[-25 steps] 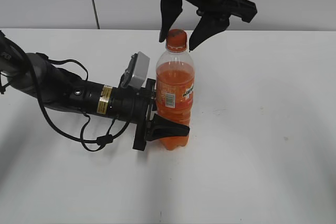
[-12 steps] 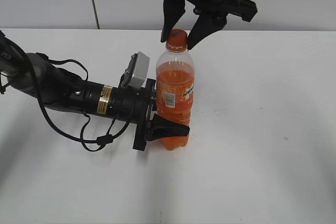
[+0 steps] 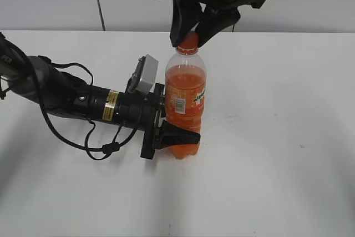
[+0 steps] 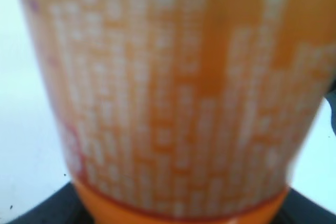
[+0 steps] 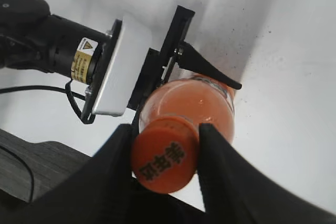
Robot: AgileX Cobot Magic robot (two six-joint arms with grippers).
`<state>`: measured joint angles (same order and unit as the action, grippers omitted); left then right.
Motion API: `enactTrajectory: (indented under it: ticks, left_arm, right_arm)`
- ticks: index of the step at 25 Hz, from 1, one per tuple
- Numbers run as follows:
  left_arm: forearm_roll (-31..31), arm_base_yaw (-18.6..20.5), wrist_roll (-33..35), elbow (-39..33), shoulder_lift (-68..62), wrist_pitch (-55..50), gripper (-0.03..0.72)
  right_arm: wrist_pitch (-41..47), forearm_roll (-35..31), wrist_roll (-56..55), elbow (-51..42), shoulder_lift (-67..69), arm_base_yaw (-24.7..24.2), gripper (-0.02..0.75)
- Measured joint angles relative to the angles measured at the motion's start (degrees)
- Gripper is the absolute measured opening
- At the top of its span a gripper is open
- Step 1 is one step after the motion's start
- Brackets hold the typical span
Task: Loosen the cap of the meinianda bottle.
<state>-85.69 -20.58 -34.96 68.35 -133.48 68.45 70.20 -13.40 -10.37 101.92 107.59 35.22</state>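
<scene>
The meinianda bottle [image 3: 186,101] stands upright on the white table, clear plastic with orange drink and an orange label. My left gripper [image 3: 181,130] reaches in from the left, lying low, and is shut on the bottle's lower body; its wrist view is filled by the blurred orange label of the bottle [image 4: 178,93]. From above, my right gripper [image 3: 190,37] is shut on the orange-red cap [image 3: 189,41]. In the right wrist view both black fingers [image 5: 118,156] press the sides of the cap [image 5: 164,161], whose top bears dark printed characters.
The left arm [image 3: 83,101] lies along the table [image 3: 277,165] with loose black cables [image 3: 102,149] and a grey camera box [image 3: 145,74] on its wrist. A pale wall runs along the back edge.
The right gripper's fingers have closed in from either side of the cap until they touch it, and the gripper has turned slightly. The left gripper and the bottle have not moved.
</scene>
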Motion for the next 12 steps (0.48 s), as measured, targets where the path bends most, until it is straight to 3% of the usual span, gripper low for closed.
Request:
enactTrajectory:
  ticks: [12]
  left_arm:
    - [-1.13, 0.05, 0.25, 0.04, 0.00, 0.11, 0.401]
  right_arm:
    - [0.00, -1.83, 28.34, 0.00, 0.00, 0.00, 0.282]
